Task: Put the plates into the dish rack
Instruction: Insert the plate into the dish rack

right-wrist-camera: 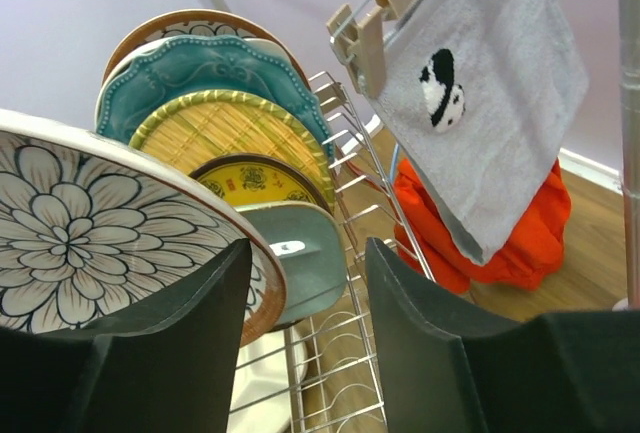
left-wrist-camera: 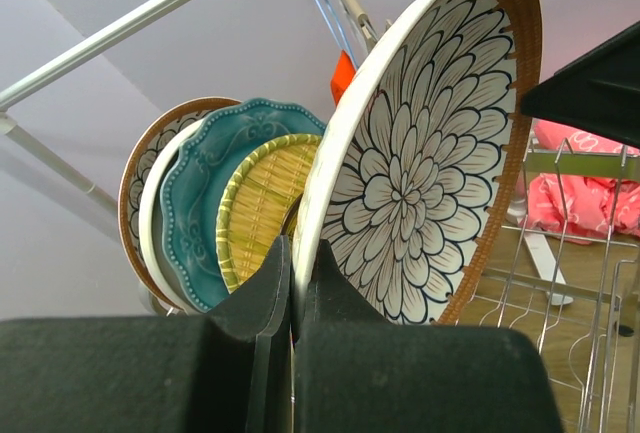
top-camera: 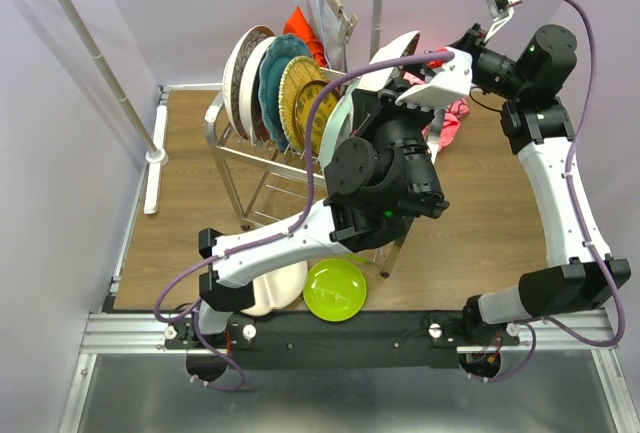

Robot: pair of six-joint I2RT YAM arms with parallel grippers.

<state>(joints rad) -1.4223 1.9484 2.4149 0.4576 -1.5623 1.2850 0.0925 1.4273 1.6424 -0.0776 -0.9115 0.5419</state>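
The large white-and-dark floral dinner plate (left-wrist-camera: pixel 420 173) stands tilted over the shiny steel wire dish rack (top-camera: pixel 232 143). Its lower rim is pinched between the closed fingers of the left hand (left-wrist-camera: pixel 293 278); whether it sits in a slot I cannot tell. Behind it a scalloped teal plate (left-wrist-camera: pixel 205 193), a yellow woven-look plate (left-wrist-camera: pixel 262 203) and others are already racked. The right hand (right-wrist-camera: pixel 306 263) is about half open beside the floral plate's rim, holding nothing. A lime green plate (top-camera: pixel 335 290) and a white plate (top-camera: pixel 280 288) lie on the wooden desk (top-camera: pixel 480 233), not yet loaded, so I judge the job past halfway
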